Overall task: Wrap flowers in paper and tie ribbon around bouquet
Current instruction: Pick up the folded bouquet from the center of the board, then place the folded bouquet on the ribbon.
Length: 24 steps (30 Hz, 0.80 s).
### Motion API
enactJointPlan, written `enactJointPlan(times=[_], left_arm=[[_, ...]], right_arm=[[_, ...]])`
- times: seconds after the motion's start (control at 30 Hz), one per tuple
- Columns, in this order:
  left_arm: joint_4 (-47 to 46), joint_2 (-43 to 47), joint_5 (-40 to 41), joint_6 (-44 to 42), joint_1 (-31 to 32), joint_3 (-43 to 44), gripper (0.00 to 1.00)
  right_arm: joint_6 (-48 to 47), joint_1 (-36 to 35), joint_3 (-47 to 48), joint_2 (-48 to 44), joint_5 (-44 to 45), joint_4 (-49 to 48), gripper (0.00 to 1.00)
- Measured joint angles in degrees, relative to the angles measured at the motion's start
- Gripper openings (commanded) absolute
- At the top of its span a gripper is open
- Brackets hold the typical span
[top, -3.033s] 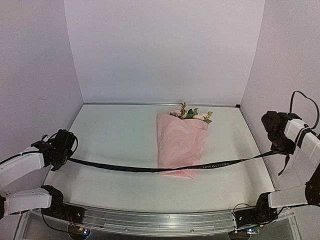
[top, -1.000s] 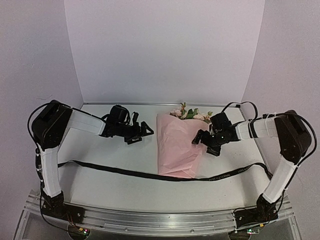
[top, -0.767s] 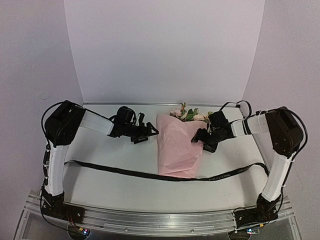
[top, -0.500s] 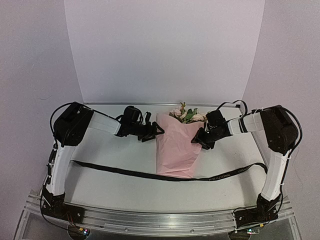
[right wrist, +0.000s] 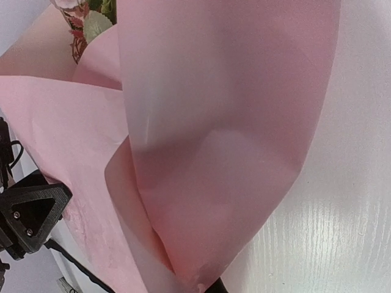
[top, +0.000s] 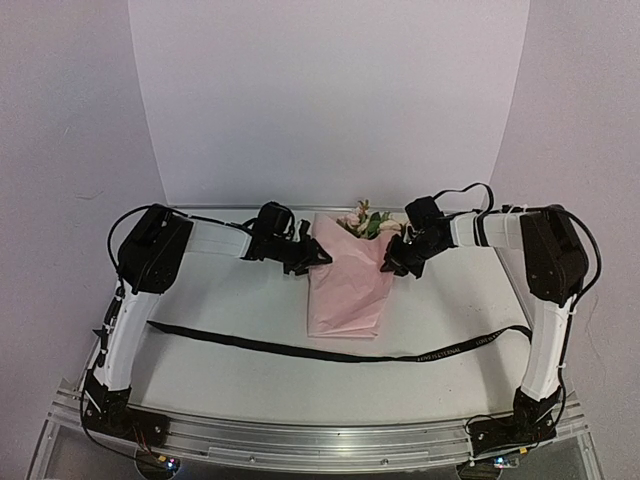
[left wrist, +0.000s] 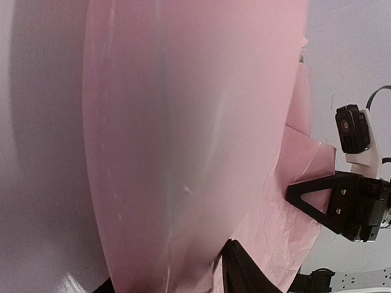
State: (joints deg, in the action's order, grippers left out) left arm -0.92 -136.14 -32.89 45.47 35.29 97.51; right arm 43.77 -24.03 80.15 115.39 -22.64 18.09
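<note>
On the white counter (top: pixel 230 300) rests the light, crushable bouquet (top: pixel 350 290), best held by its soft paper (right wrist: pixel 232 122) edges: right pincer (top: pixel 388 262) pinched shut on the right edge, left pincer (top: pixel 312 257) at the left, grip impossible to tell.

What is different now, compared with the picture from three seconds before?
Both arms let go of the ribbon; it now lies slack on the table. The left gripper and right gripper moved inward to the bouquet's sides, the right one shut on its paper. The bouquet shifted slightly back, off the ribbon; its paper is drawn in narrower.
</note>
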Motion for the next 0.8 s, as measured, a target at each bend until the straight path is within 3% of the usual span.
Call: enactJointPlan(times=[0.43, 0.8], left_arm=[[10.3, 1.4, -2.0, 1.3, 0.0, 0.6, 0.33], [11.2, 12.6, -2.0, 2.6, 0.4, -12.8, 0.33]], right_arm=[[2.0, -0.7, 1.8, -0.1, -1.3, 8.7, 0.0], [4.7, -5.3, -2.3, -6.1, -1.0, 10.8, 0.0]])
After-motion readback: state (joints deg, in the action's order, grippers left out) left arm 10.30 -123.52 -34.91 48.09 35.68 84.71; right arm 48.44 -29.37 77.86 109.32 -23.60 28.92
